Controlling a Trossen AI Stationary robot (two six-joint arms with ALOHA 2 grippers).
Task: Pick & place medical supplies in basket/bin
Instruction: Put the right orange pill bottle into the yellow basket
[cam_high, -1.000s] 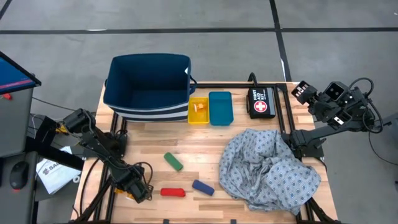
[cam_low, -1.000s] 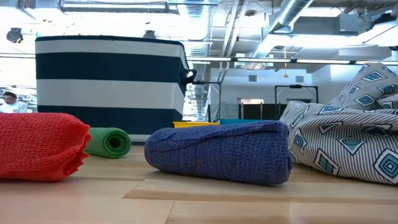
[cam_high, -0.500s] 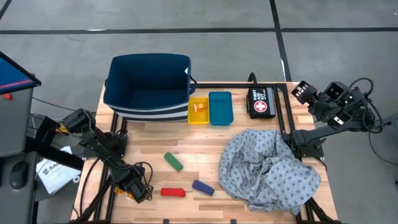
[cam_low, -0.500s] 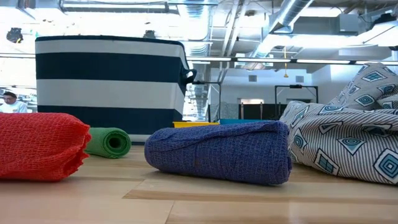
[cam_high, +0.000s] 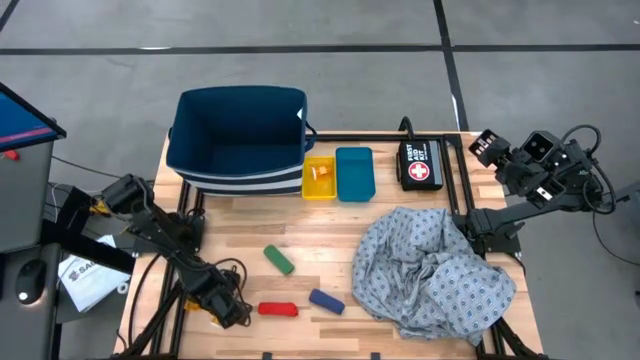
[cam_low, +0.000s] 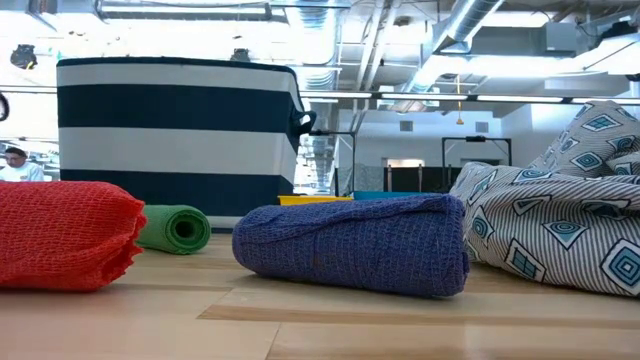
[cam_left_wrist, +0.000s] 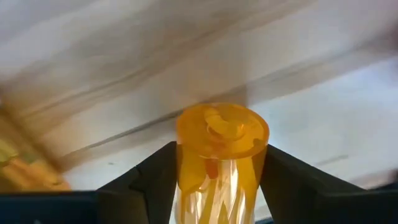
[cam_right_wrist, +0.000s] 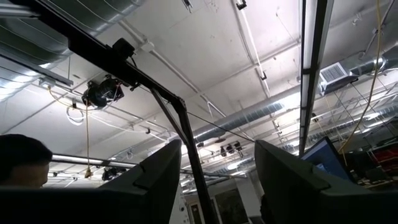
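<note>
pale wooden slats make up the surface (cam_high: 330, 225), set on grey floor with dark tape lines. at its near left corner the left hand (cam_left_wrist: 217, 180) pinches a small translucent orange pill bottle (cam_left_wrist: 221, 155) between its two dark fingers (cam_left_wrist: 155, 180), one pressed against each side of the bottle; in the high view that hand (cam_high: 228, 310) sits low by the near edge. just right of it lies a red mesh roll (cam_high: 278, 309), then a blue mesh roll (cam_high: 326, 301), and a little farther in a green roll (cam_high: 279, 260). seen level across the boards, the red roll (cam_low: 65, 235) and blue roll (cam_low: 352, 243) lie nearest, the green one (cam_low: 175, 228) behind them. a large crumpled grey-blue patterned gown cloth (cam_high: 435, 270) covers the near right part. along the far edge stands a big navy fabric basket with white stripes (cam_high: 240, 140), and touching its right side a small yellow rectangular tray (cam_high: 319, 178) holding another orange pill bottle (cam_high: 320, 171), then a teal-blue tray (cam_high: 354, 173) right beside it. a black first-aid pouch with a red-and-white cross (cam_high: 420, 165) lies farther right. the right hand (cam_high: 487, 147) waits raised off the far right corner, its fingers (cam_right_wrist: 155, 180) spread and pointing up at the ceiling.
</note>
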